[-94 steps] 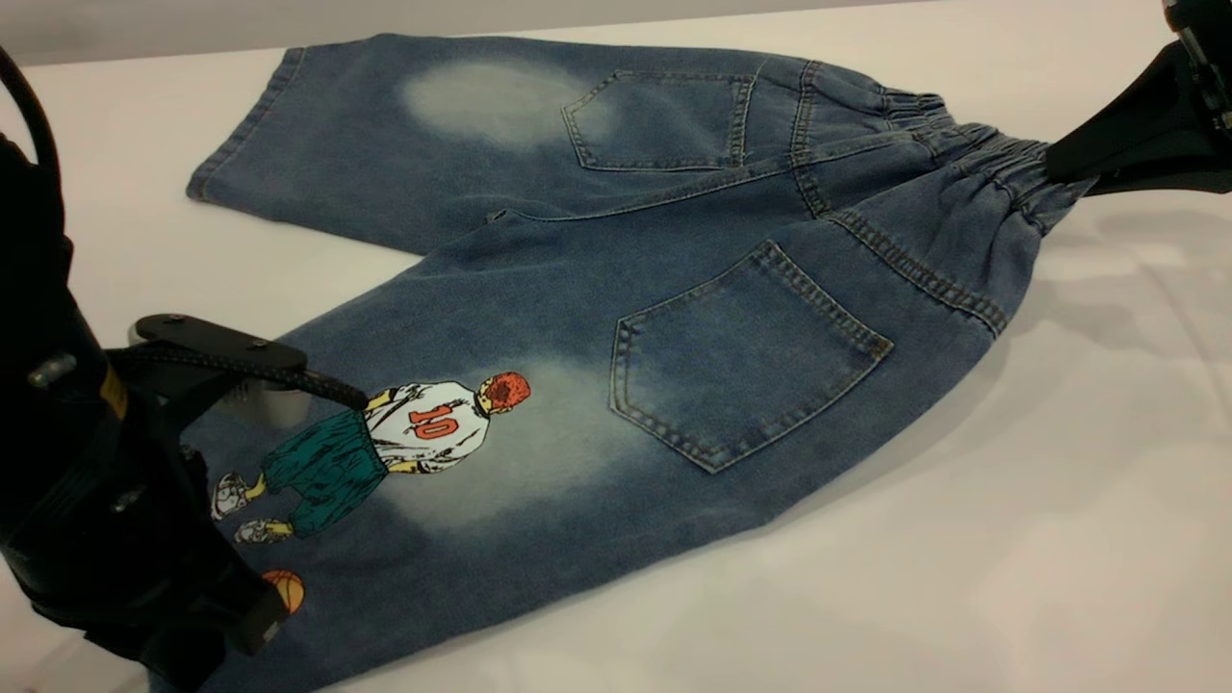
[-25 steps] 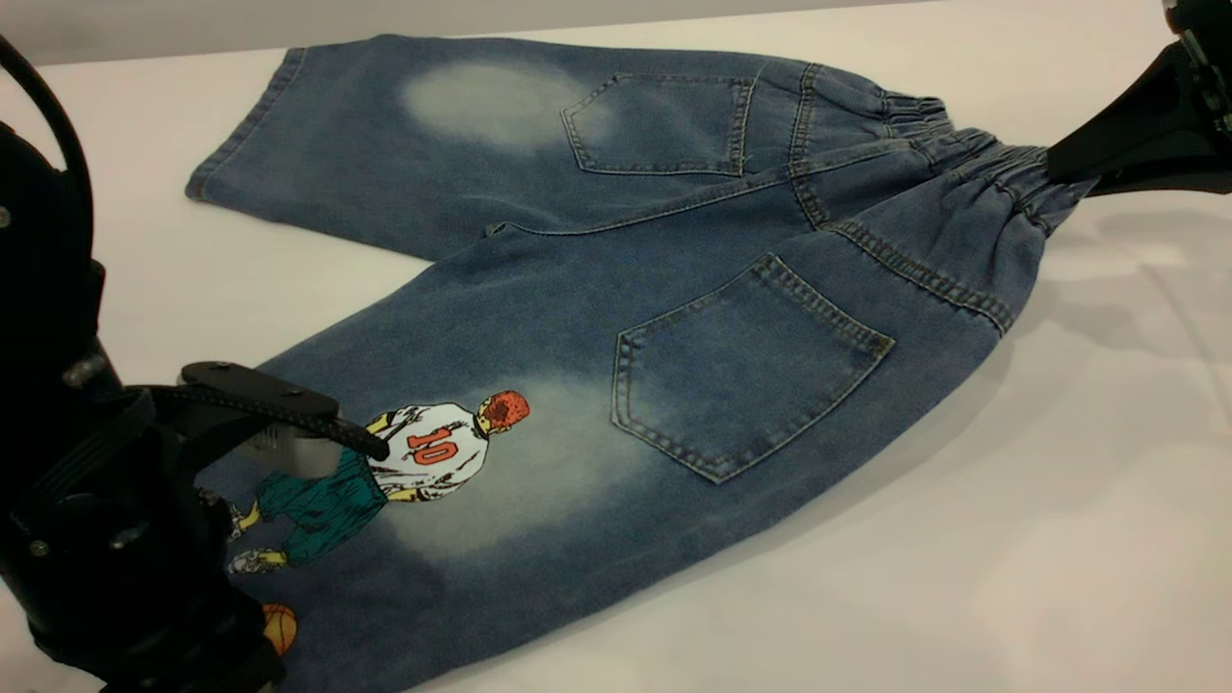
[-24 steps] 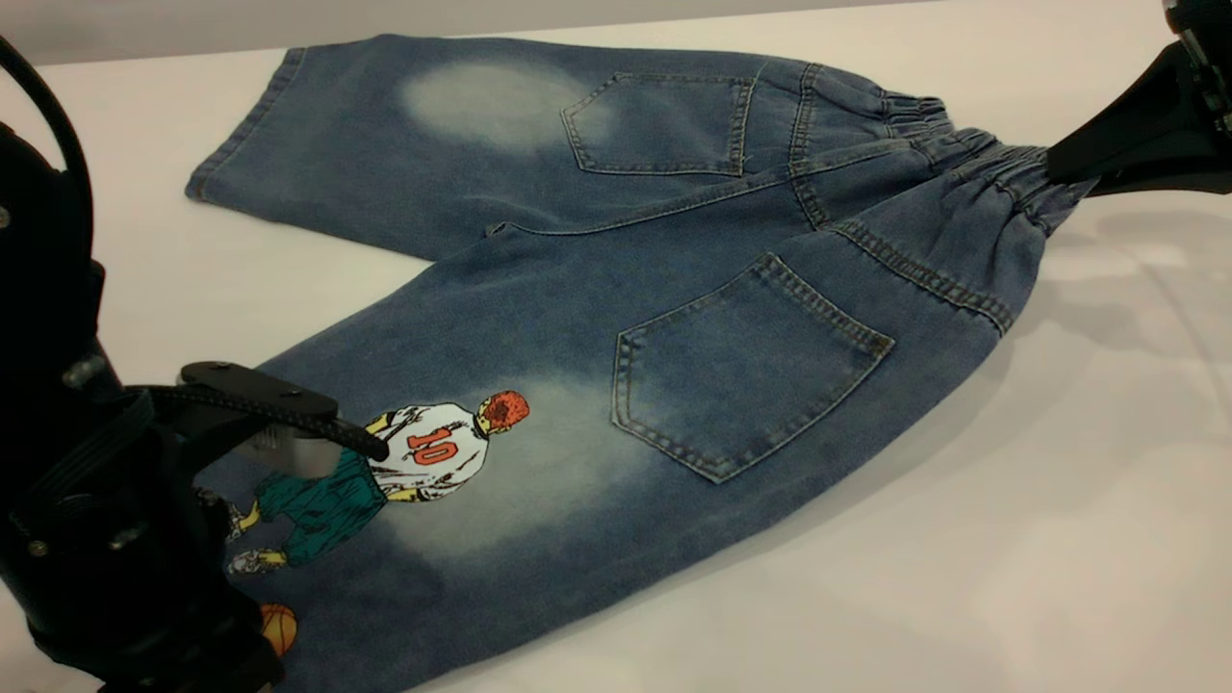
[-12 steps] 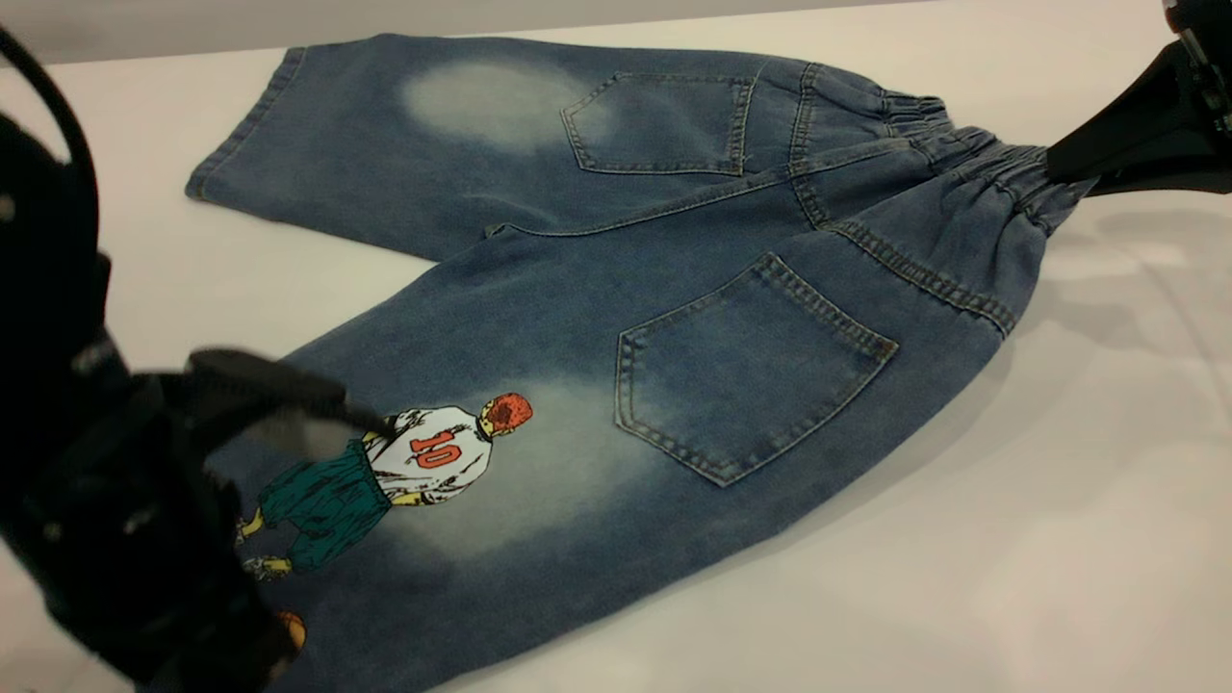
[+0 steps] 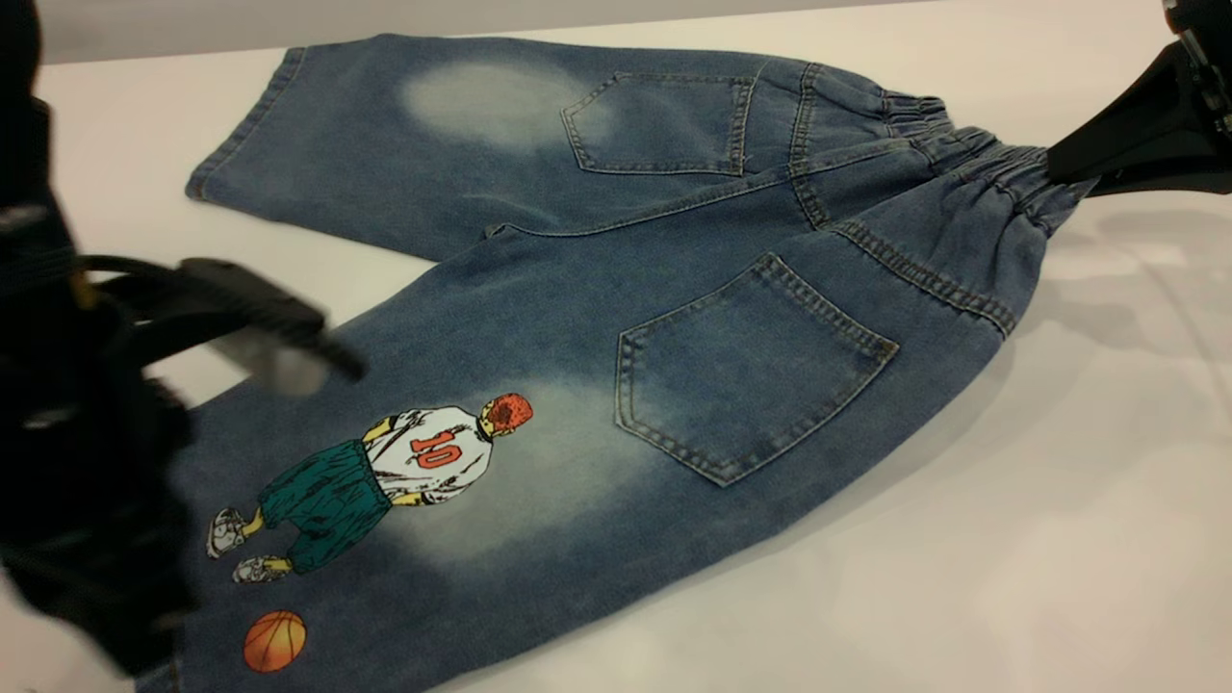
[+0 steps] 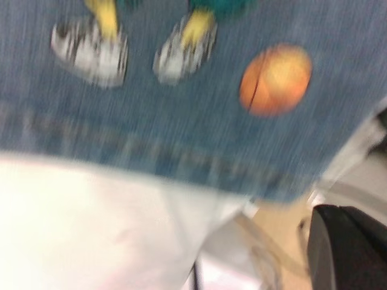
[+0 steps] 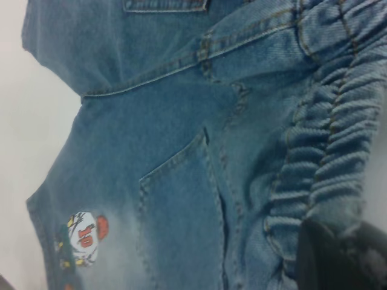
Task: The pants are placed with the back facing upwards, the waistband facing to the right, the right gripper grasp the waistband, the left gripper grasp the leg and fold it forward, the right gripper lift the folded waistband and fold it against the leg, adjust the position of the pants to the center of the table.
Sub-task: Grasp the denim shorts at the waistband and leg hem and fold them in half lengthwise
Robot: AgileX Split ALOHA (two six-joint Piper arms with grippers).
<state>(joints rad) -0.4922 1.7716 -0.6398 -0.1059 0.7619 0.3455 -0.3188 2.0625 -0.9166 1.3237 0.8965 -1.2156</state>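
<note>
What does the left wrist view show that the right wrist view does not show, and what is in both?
Only the left wrist view shows the whole printed basketball and the figure's two shoes.

Only the right wrist view shows the gathered waistband, a back pocket and the right tool shut on that waistband.

Both show the blue denim pants; the right wrist view catches only the upper part of the printed figure.

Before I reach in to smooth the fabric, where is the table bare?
Bare table lies in front of the denim shorts and between their legs. Crowded: left hand over the printed leg, right hand on the waistband.
</note>
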